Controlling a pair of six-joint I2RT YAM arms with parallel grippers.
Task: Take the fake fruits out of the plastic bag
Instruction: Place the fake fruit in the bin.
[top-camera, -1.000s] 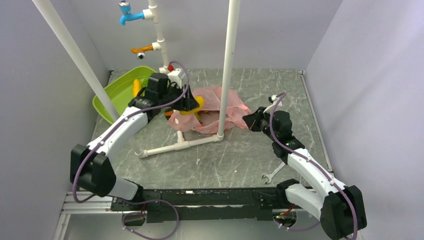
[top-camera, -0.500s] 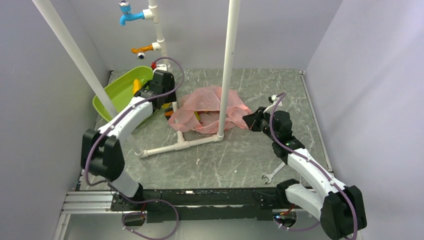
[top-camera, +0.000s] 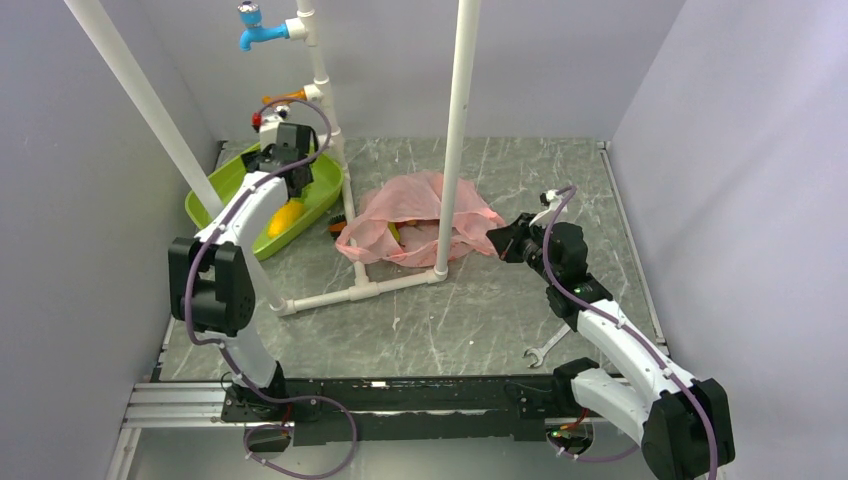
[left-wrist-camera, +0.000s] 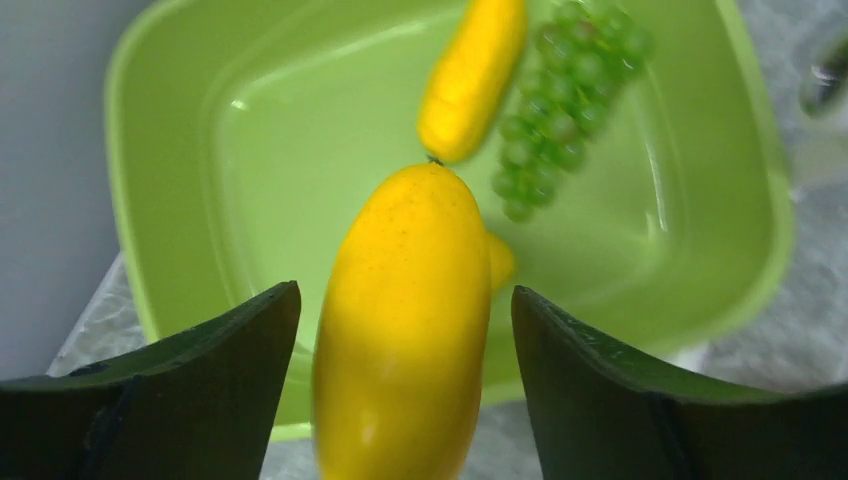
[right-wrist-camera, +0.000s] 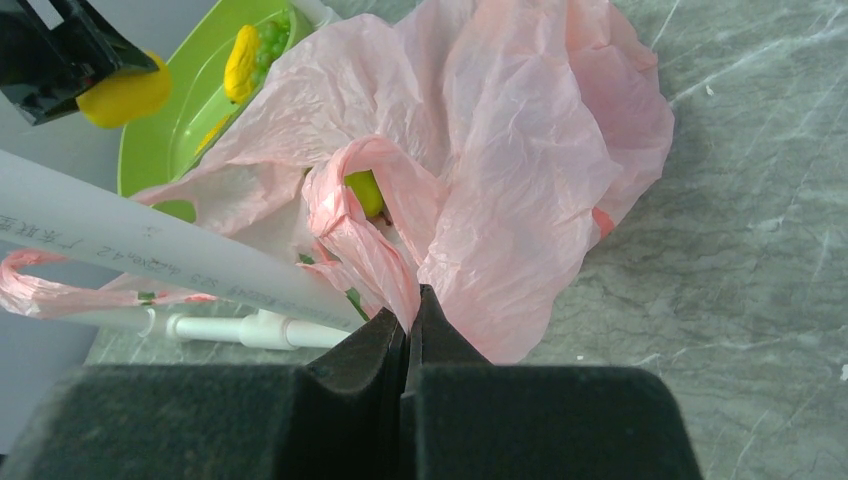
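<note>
1. Releasing the mango (left-wrist-camera: 400, 360) cleanly is, by my reading, the step in hand. It sits between the jaws of your left tool (left-wrist-camera: 405, 292), which stand apart with a sliver of green showing on either side.
2. Check your position first. The mango's lower end hangs over the near rim of the green basin (left-wrist-camera: 180, 150), which sits at the 10 o'clock corner of the table (top-camera: 500, 320). Move the tool a little toward the basin's middle so the fruit cannot roll off the rim.
3. Aim for the bare floor at 9 o'clock of the slim yellow piece (left-wrist-camera: 470, 80) and the grape bunch (left-wrist-camera: 565, 100), and drop from low down.
4. Your right tool (right-wrist-camera: 410, 322) is closed tight on a fold of the plastic bag (right-wrist-camera: 520, 150), at the bag's 3 o'clock edge. The bag lies near the table's centre beside the white pipe frame (right-wrist-camera: 150, 250). Hold that pinch.
5. A yellow-green piece (right-wrist-camera: 366, 192) shows in the bag's mouth. I can see no red fruits.
</note>
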